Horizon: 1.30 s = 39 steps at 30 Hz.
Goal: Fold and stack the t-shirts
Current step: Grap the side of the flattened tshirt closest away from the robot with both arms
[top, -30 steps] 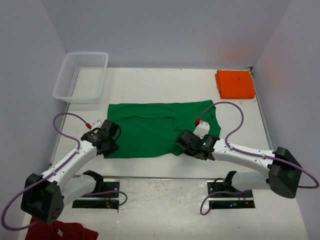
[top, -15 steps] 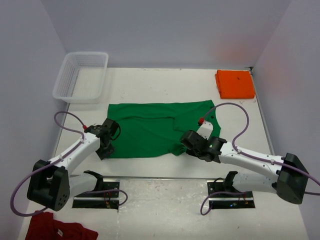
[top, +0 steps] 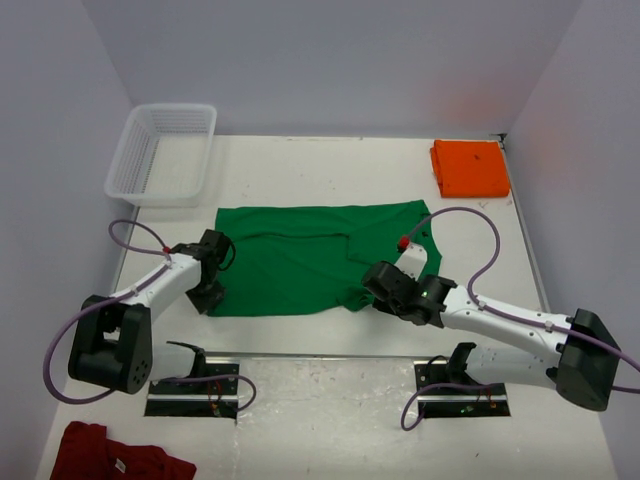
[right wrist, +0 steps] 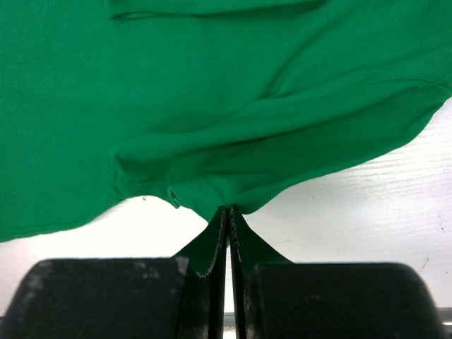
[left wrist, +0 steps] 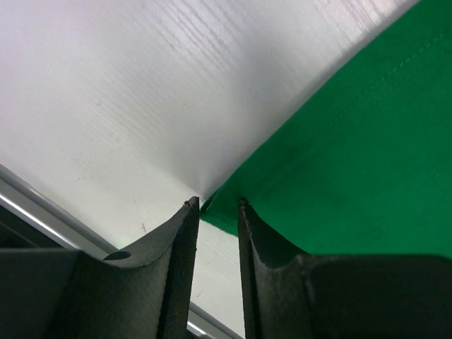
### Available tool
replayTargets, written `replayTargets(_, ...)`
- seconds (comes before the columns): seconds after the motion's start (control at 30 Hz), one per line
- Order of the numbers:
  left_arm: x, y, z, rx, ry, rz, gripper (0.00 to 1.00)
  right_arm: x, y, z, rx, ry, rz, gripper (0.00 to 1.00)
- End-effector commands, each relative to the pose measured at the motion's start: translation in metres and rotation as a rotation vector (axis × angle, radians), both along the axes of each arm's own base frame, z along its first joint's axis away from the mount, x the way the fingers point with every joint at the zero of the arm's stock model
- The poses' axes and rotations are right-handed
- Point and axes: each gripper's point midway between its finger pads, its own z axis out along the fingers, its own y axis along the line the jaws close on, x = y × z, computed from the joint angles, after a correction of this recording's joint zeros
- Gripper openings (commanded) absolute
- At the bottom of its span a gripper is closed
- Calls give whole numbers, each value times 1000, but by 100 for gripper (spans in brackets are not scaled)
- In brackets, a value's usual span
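Observation:
The green t-shirt (top: 300,260) lies spread flat in the middle of the table. The orange t-shirt (top: 470,168) lies folded at the far right corner. My left gripper (top: 205,297) is at the green shirt's near left corner. In the left wrist view my left gripper (left wrist: 214,205) has a narrow gap between its jaws, and the tip of the shirt corner (left wrist: 353,155) sits just at the fingertips. My right gripper (top: 372,290) is at the shirt's near right hem. In the right wrist view my right gripper (right wrist: 229,210) is shut on a pinch of green cloth (right wrist: 226,106).
A white mesh basket (top: 163,152) stands at the far left. A dark red garment (top: 120,462) lies below the table's near edge at the bottom left. Bare white table (left wrist: 127,92) lies left of the shirt, and a metal rail runs along the near edge.
My left gripper has slid left and nearer, off the cloth to the shirt's near left corner. My right gripper has stayed in place, still pinching the hem.

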Motion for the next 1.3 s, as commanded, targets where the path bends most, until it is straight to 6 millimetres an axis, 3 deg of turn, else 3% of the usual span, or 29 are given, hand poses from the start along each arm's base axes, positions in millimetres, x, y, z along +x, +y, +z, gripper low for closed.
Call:
replayTargets(0.0,17,5,-2,5,-36,-11,29,3,-1,6,19,-27,-7,0)
replayTargets(0.17,18,2,-11,-20,-31,-31,27,1,-4,2,13,-19,-13,0)
replayTargets(0.37,17,-5,-14,-60,-17,-56,16,4,-7,4,10,-23,-29,0)
replayTargets(0.5,18,-8,-11,-80,-33,-51,0,3,-7,1,7,-12,-32,0)
replayTargets(0.77,19,-10,8,-100,-79,-29,0,3,-12,3,-11,-15,-48,0)
replayTargets(1.0,20,-15,34,-142,-167,-25,0,16,-12,32,-29,-60,-32,0)
replayTargets(1.27,26,-13,50,-139,-255,-29,0,41,-38,65,-98,-93,-59,0)
